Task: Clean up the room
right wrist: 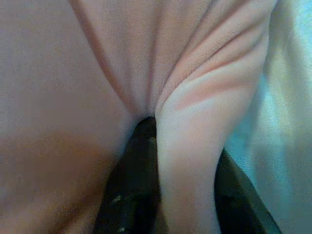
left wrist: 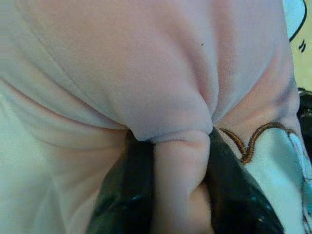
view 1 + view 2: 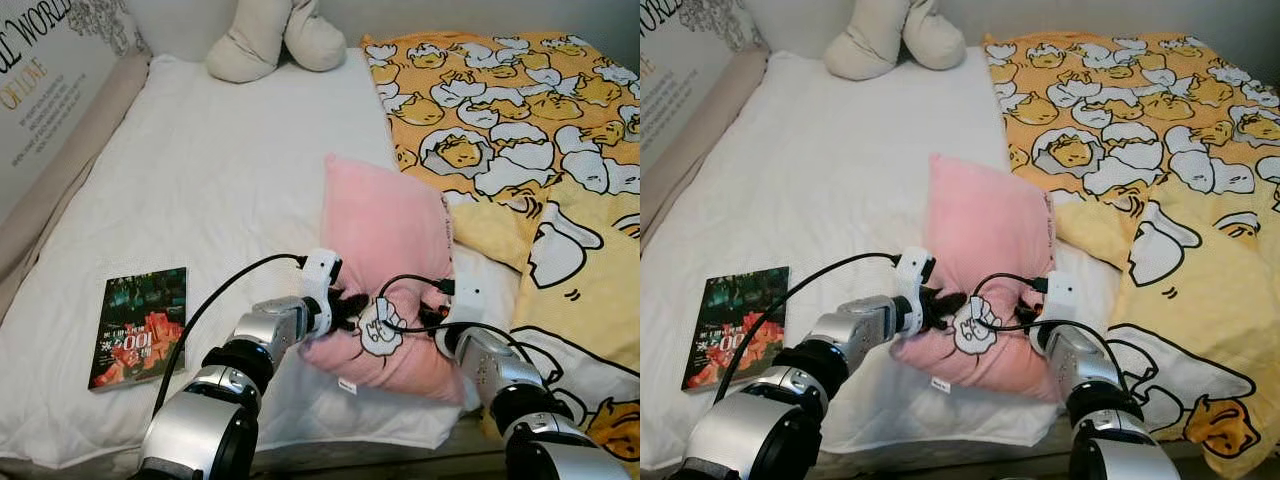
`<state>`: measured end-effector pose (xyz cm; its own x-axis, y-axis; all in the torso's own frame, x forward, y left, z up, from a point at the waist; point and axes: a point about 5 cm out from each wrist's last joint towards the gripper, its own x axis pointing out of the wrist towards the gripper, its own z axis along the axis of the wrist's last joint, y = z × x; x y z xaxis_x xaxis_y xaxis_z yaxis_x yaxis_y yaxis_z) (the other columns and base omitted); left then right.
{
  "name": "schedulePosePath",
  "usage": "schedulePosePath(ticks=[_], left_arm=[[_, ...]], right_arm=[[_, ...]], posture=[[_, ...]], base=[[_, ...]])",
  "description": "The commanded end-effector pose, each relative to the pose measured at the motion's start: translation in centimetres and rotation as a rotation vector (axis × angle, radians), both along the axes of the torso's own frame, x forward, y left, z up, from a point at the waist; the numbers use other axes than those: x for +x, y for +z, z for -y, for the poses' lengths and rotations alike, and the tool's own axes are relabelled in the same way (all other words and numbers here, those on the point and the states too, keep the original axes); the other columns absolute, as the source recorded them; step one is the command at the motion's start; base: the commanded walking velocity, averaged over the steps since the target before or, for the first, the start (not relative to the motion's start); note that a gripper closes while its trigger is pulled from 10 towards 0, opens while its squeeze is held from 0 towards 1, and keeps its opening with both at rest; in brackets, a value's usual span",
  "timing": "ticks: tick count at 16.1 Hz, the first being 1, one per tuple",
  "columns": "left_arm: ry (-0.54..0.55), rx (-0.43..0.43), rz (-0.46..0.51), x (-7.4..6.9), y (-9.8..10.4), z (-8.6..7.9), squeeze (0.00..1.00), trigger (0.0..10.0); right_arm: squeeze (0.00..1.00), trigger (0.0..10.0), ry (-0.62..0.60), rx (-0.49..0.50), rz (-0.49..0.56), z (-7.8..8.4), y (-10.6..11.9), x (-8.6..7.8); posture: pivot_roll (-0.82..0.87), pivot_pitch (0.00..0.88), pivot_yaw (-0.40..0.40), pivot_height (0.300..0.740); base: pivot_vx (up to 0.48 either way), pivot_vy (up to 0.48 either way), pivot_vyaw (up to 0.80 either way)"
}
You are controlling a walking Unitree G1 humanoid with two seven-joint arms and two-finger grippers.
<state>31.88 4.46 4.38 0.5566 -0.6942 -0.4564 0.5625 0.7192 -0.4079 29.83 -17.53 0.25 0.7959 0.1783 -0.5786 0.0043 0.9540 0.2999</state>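
Pinching the pink pillow (image 3: 385, 265) at the bed's (image 3: 220, 180) near edge: left claw (image 3: 350, 308) and right claw (image 3: 432, 318) each closed on a fold of fabric. Soft, light, floppy; likely sags, so grips at opposite lower corners suit. Book (image 3: 140, 325) lies near front-left corner.

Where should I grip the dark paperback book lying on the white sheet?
Take the dark paperback book by its near short edge, coming from the robot's side. It lies flat on the white sheet, its spine away from the pink pillow, so the fingers must slide under an edge.
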Motion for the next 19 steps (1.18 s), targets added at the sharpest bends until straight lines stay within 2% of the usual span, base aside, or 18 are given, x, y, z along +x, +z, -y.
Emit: schedulePosePath(ticks=[1,2,3,6,7,11,12,13,14,15,17,18,19], left_arm=[[-0.014,-0.029,-0.003,-0.2,0.1,0.9,0.00,0.0],[-0.002,-0.033,0.009,0.0,0.3,0.8,0.00,0.0],[0.019,-0.030,0.067,0.8,1.3,0.7,0.00,0.0],[0.015,-0.056,0.157,2.0,3.4,1.0,0.00,0.0],[0.001,-0.063,0.230,2.8,5.0,0.9,0.00,0.0],[0.007,-0.074,0.293,3.7,6.5,0.1,0.00,0.0],[0.014,-0.069,0.325,4.0,7.3,-0.4,0.00,0.0],[0.024,-0.051,0.400,4.7,8.8,-1.2,0.00,0.0],[0.023,-0.044,0.420,4.9,9.1,-1.4,0.00,0.0],[0.013,0.017,0.536,5.4,10.7,-1.9,0.00,0.0],[0.024,0.049,0.638,5.6,12.0,-2.2,0.00,0.0],[0.069,0.084,0.646,5.8,12.0,-2.6,0.00,10.0],[0.089,0.101,0.664,5.9,12.0,-2.7,0.00,10.0]], right_arm=[[0.00,0.0,0.032,0.026,-0.072,-1.7,-1.3,-0.9],[0.00,0.0,0.026,0.023,-0.067,-1.6,-1.2,-0.9],[0.00,0.0,0.015,0.017,-0.038,-1.4,-0.9,-0.5],[0.00,0.0,0.025,-0.013,0.047,-1.3,0.6,0.7],[0.00,0.0,0.039,-0.019,0.147,-1.6,2.6,2.2],[0.00,0.0,0.040,-0.032,0.350,-2.2,6.9,4.7],[0.00,0.0,0.033,-0.051,0.419,-2.1,8.5,5.4],[0.00,0.0,0.019,-0.086,0.528,-1.8,11.4,6.5],[0.00,0.0,0.017,-0.095,0.550,-1.7,11.9,6.7],[0.00,0.0,0.030,-0.130,0.602,-1.6,13.4,7.1],[0.00,0.0,0.031,-0.135,0.630,-1.7,14.1,7.2],[0.00,0.0,0.009,-0.132,0.629,-1.6,13.9,7.1],[0.00,0.0,-0.005,-0.126,0.623,-1.6,13.7,7.0]], posture=[[-0.27,0.000,0.093,0.740],[-0.27,0.000,0.093,0.740],[-0.27,0.000,0.094,0.740],[-0.27,0.000,0.092,0.740],[-0.27,0.000,0.092,0.740],[-0.26,0.000,0.097,0.740],[-0.26,0.000,0.099,0.740],[-0.26,0.000,0.099,0.740],[-0.26,0.000,0.098,0.740],[-0.25,0.000,0.095,0.740],[-0.25,0.000,0.091,0.740],[-0.24,0.000,0.089,0.740],[-0.24,0.000,0.087,0.740]], base=[[0.000,0.000,0.00],[0.000,0.000,0.00],[0.000,0.000,0.00],[0.000,0.000,0.00],[0.000,0.000,0.00],[0.000,0.000,0.00],[0.000,0.000,0.00],[0.000,0.000,0.00],[0.000,0.000,0.00],[0.000,0.000,0.00],[0.000,0.000,0.00],[0.000,0.000,0.00],[0.000,0.000,0.00]])
